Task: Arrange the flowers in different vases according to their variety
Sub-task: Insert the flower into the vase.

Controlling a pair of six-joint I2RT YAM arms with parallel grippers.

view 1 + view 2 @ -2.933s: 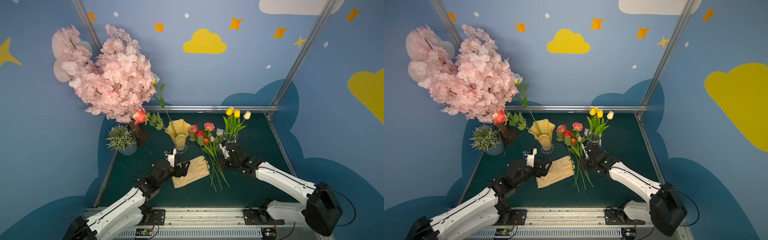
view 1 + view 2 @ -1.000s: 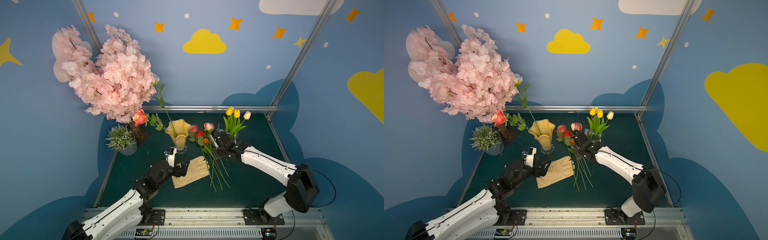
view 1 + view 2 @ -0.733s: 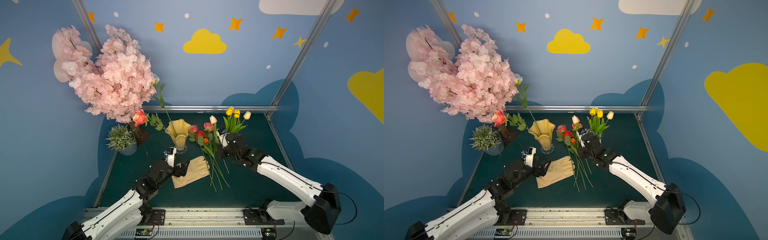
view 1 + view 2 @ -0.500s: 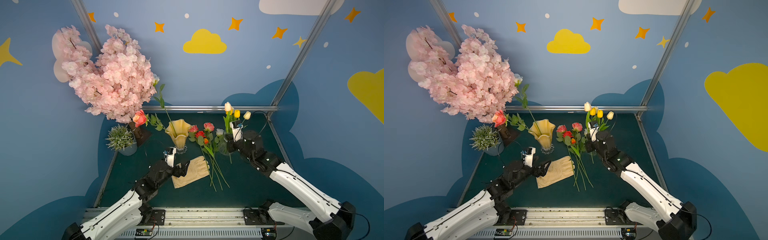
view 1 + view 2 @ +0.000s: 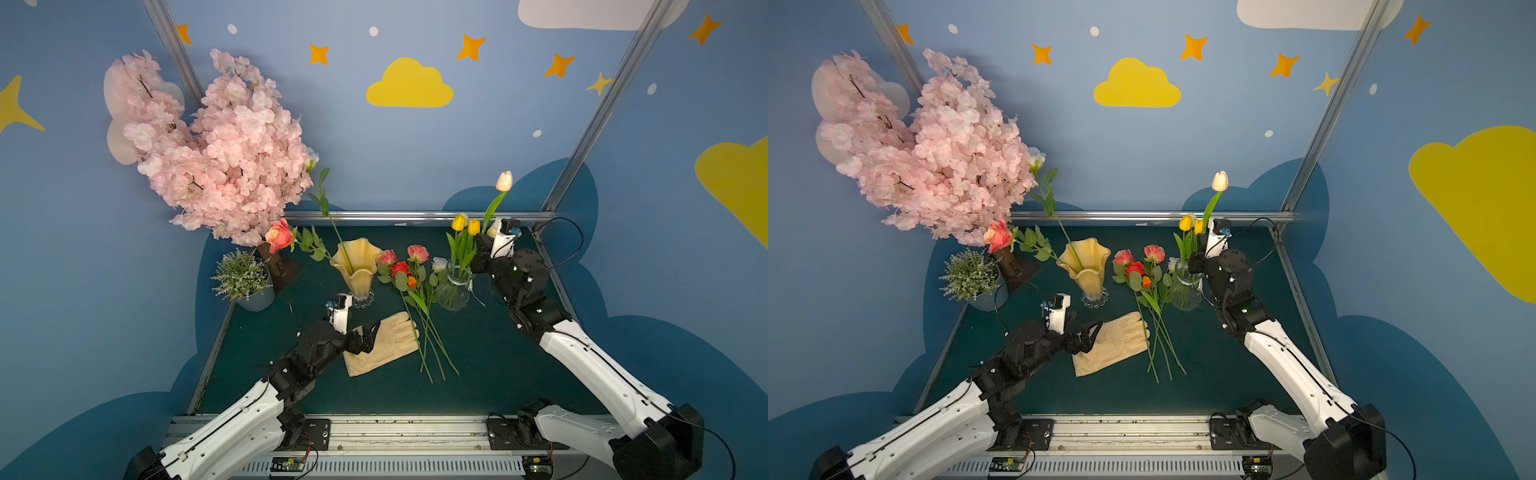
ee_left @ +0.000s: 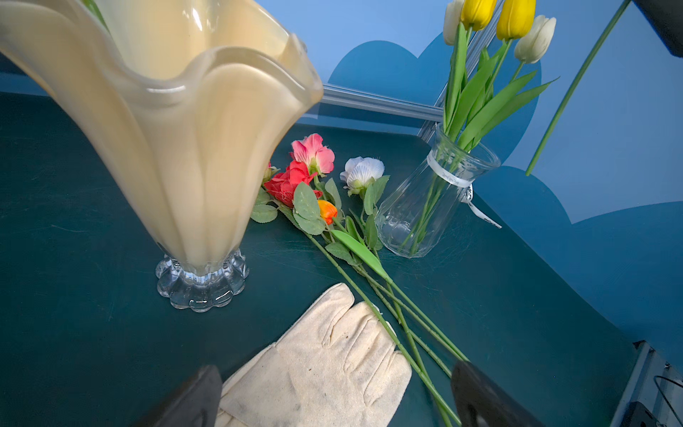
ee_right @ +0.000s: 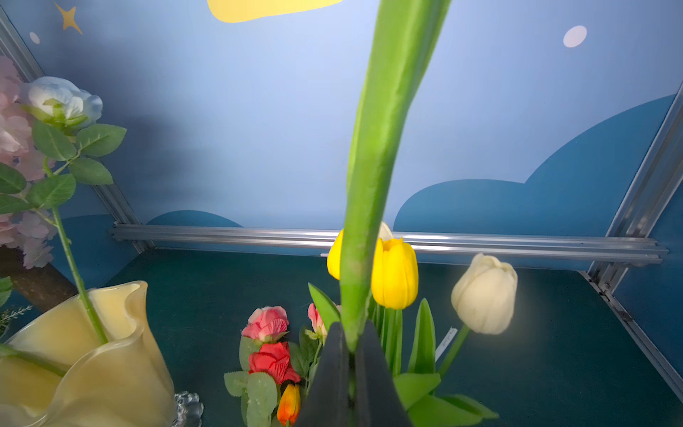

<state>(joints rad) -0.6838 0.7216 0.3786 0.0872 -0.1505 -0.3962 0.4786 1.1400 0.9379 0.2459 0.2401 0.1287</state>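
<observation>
My right gripper (image 5: 478,252) (image 7: 351,351) is shut on the green stem (image 7: 373,185) of a cream-pink tulip (image 5: 504,181) (image 5: 1219,181). It holds the tulip upright, just right of the clear glass vase (image 5: 455,289) (image 6: 425,207). That vase holds two yellow tulips (image 5: 459,221) and two cream tulips (image 7: 484,292). The amber vase (image 5: 357,266) (image 6: 177,148) holds a pink-red rose (image 5: 279,235) and a tall white rose (image 5: 311,158). Between the vases lie pink and red roses (image 5: 401,268), a white rose (image 5: 439,264) and an orange tulip (image 5: 412,281). My left gripper (image 5: 368,336) (image 6: 334,395) hangs open over the glove.
A cream work glove (image 5: 386,343) lies flat on the green mat, touching the loose stems (image 5: 432,345). A big pink blossom tree (image 5: 216,153) and a small potted plant (image 5: 243,276) stand at the back left. A metal rail (image 5: 415,216) borders the far edge.
My right gripper lifted the cream-pink tulip out of the pile, then carried it up and right to beside the clear vase. The left gripper opened slightly wider and stayed in place.
</observation>
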